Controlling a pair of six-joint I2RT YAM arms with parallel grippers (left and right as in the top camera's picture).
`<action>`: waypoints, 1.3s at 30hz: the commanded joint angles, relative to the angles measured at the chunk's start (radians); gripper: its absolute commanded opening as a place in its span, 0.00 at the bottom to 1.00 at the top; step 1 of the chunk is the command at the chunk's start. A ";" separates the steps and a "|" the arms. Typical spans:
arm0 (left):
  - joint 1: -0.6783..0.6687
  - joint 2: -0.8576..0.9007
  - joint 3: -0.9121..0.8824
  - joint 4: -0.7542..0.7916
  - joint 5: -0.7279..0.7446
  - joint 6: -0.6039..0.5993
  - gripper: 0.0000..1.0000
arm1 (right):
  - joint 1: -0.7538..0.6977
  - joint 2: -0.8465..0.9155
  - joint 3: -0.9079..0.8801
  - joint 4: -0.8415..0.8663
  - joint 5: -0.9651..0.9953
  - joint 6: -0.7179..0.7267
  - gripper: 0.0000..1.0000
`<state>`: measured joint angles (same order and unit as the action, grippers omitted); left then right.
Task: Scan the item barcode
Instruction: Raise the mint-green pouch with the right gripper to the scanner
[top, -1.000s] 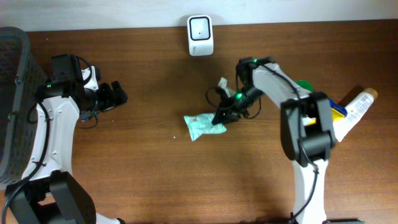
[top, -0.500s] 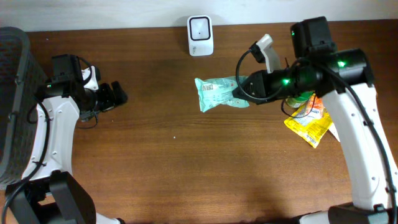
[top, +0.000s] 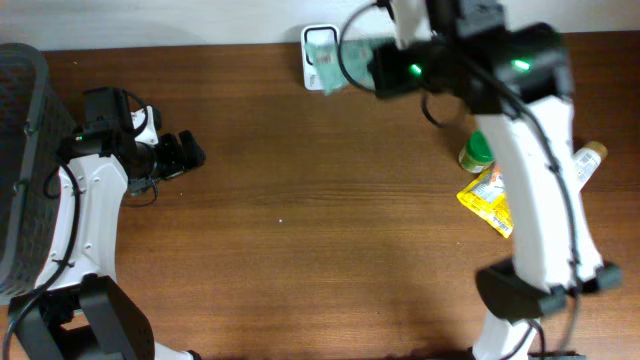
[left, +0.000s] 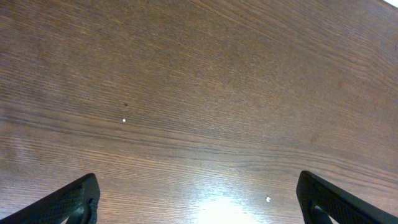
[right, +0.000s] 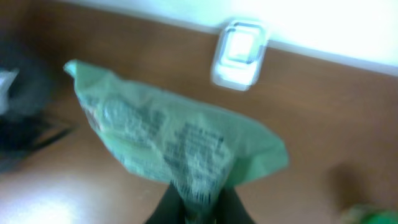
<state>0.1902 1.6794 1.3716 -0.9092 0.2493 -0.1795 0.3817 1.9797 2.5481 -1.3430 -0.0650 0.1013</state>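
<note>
Between the tips of your right pincer, clamped fully shut on one pinched edge, sits the green packet. It fans out ahead of the fingers rather than lying in them. That grip looks deliberate, since it leaves the broad printed faces free to be shown. The wrist view is blurred, so you cannot make out a barcode or tell which face carries it.

Just beyond the packet, ahead and a little to the left of the pincer, stands the white scanner. From overhead the packet overlaps it, so the item is at the reader, lifted off the surface. Whether the code faces the window is not clear.

Below the pincer lies the dark wood-grain worktop, matte with a soft glare. Behind the scanner runs a pale wall.

Back on the arm's side, well behind the pincer, wait a green-capped jar, a yellow sachet and a pale bottle.

Far across, your left pincer hovers fully spread and empty over bare wood, near a dark basket.
</note>
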 joint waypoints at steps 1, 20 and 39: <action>0.003 0.015 -0.002 -0.001 -0.003 0.002 0.99 | 0.054 0.159 0.010 0.121 0.462 -0.106 0.04; 0.003 0.015 -0.002 -0.001 -0.003 0.002 0.99 | 0.110 0.567 0.002 0.952 0.694 -1.040 0.04; 0.003 0.015 -0.002 -0.001 -0.003 0.002 0.99 | 0.068 0.659 -0.010 1.045 0.706 -1.089 0.04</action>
<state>0.1902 1.6794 1.3712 -0.9092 0.2493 -0.1795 0.4629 2.6038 2.5347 -0.3054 0.6136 -0.9852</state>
